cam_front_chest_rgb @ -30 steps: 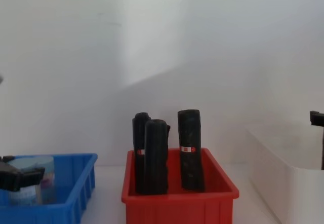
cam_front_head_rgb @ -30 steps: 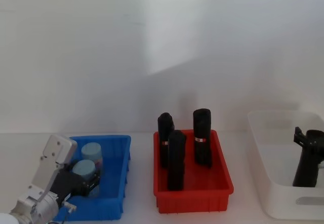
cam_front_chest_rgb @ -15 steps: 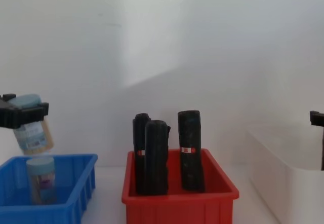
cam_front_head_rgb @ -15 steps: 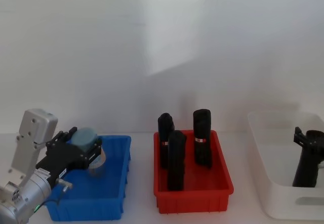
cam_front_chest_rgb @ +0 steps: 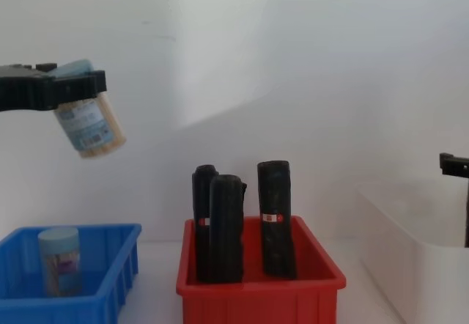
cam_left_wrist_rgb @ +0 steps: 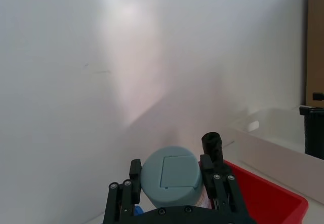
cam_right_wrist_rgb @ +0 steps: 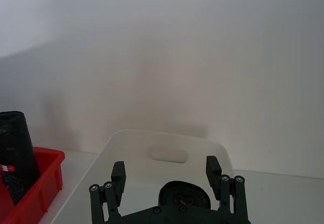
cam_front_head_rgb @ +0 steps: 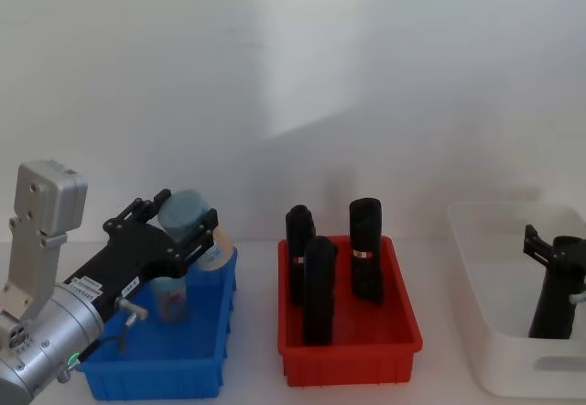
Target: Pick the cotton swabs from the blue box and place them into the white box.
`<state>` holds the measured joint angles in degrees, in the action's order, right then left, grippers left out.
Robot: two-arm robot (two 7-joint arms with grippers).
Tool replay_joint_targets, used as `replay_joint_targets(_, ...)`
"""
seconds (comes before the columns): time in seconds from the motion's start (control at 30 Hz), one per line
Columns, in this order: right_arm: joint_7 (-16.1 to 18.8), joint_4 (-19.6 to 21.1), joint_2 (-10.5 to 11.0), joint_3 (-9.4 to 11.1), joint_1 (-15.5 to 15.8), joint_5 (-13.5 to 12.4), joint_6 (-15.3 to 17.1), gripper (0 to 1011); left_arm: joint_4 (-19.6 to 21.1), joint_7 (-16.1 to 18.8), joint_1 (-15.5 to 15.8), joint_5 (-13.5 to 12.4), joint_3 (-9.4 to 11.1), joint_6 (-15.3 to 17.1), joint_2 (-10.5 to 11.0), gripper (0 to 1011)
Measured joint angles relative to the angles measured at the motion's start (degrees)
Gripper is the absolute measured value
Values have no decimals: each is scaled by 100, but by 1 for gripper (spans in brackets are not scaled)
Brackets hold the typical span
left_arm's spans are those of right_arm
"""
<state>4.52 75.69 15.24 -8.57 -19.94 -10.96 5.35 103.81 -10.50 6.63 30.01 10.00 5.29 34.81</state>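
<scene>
2 cotton swabs [cam_front_chest_rgb: 91, 127] [cam_front_chest_rgb: 58, 260], 4 blk rolls [cam_front_chest_rgb: 200, 199] [cam_front_chest_rgb: 226, 229] [cam_front_chest_rgb: 275, 218], 3 bins [cam_front_chest_rgb: 73, 309] [cam_front_chest_rgb: 256, 302] [cam_front_chest_rgb: 425, 287].

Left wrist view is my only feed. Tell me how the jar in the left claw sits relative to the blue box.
Observer: In the chest view the left claw grips the cotton swab jar at its lid. The jar is tilted and well above the blue box.
Operator: Report what is in that box.
Observer: A second jar stands upright inside it.
Operator: Give me the right claw.
Observer: The right claw is open at the white box, on the far side of the red bin.
</scene>
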Motion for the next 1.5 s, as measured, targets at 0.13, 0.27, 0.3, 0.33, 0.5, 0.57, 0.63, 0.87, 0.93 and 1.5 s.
replay_joint_targets(0.13, 129, 100, 10, -19, 42, 42, -161, 1001, 121, -176, 41, 84, 35, -4, -69, 711)
replay_joint_targets(0.27, 332, 268, 34, -32, 109, 55, -361, 1001, 218, -374, 103, 132, 117, -4, -196, 711)
replay_joint_targets(0.3, 366, 308, 42, -34, 125, 55, -389, 1001, 226, -401, 112, 134, 131, -4, -215, 711)
replay_joint_targets(0.33, 403, 329, 45, -35, 134, 54, -416, 1001, 231, -426, 117, 136, 138, -4, -225, 711)
replay_joint_targets(0.5, 693, 601, 85, -43, 226, -7, -603, 1001, 253, -624, 184, 134, 222, -39, -348, 711)
replay_joint_targets(0.57, 796, 676, 97, -45, 250, -36, -661, 1001, 253, -676, 201, 126, 243, -52, -377, 711)
replay_joint_targets(0.63, 927, 789, 117, -47, 285, -78, -731, 1001, 253, -760, 227, 100, 276, -78, -419, 711)
replay_joint_targets(0.87, 1295, 823, 125, -72, 259, -135, -904, 1001, 308, -926, 278, -15, 362, -161, -519, 711)
replay_joint_targets(0.93, 1381, 744, 94, -99, 201, -100, -914, 1001, 339, -958, 290, -55, 384, -184, -545, 711)
replay_joint_targets(1.5, 2310, -151, -205, -376, -411, 199, -936, 1001, 417, -1076, 476, -442, 570, -342, -848, 711)
